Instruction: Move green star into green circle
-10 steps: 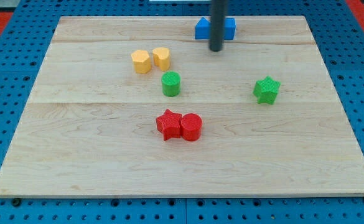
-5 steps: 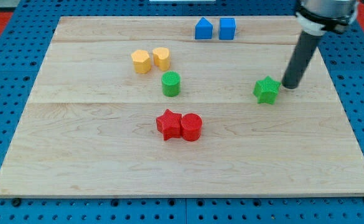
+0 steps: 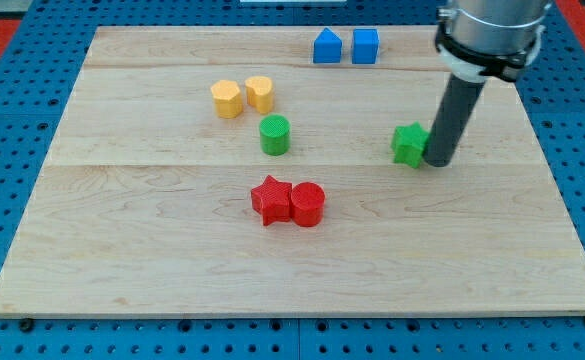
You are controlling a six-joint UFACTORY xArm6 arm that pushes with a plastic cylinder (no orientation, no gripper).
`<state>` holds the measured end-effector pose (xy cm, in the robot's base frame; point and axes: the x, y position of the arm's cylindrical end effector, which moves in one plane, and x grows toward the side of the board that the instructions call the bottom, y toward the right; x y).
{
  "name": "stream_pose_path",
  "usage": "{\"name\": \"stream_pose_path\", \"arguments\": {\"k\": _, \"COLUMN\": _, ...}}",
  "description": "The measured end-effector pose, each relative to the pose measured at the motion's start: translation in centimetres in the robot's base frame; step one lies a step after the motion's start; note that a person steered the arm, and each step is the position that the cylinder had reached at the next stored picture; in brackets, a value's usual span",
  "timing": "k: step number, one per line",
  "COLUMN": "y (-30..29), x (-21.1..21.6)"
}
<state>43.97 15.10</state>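
The straight dark rod (image 3: 453, 118) comes down from the metal arm housing (image 3: 487, 35) at the upper right of the frame, leaning slightly leftward as it descends. My tip (image 3: 438, 162) sits right of centre, in the frame's upper half.

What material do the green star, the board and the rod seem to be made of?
Green star: probably matte plastic, perhaps 3D-printed, judging by its uniform colour and faint ridges. Board: light, unvarnished-looking wood with visible grain and plank seams. Rod: dark, smooth, maybe metal or plastic; my tip sits against the star's right side.
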Motion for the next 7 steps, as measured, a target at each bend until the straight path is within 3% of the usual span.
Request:
{"name": "stream_pose_path", "arguments": {"k": 2, "y": 4.2, "x": -1.0}}
{"name": "stream_pose_path", "arguments": {"k": 3, "y": 2.4, "x": -1.4}}
{"name": "stream_pose_path", "arguments": {"k": 5, "y": -9.1, "x": -1.4}}
{"name": "stream_pose_path", "arguments": {"k": 7, "y": -4.0, "x": -1.6}}
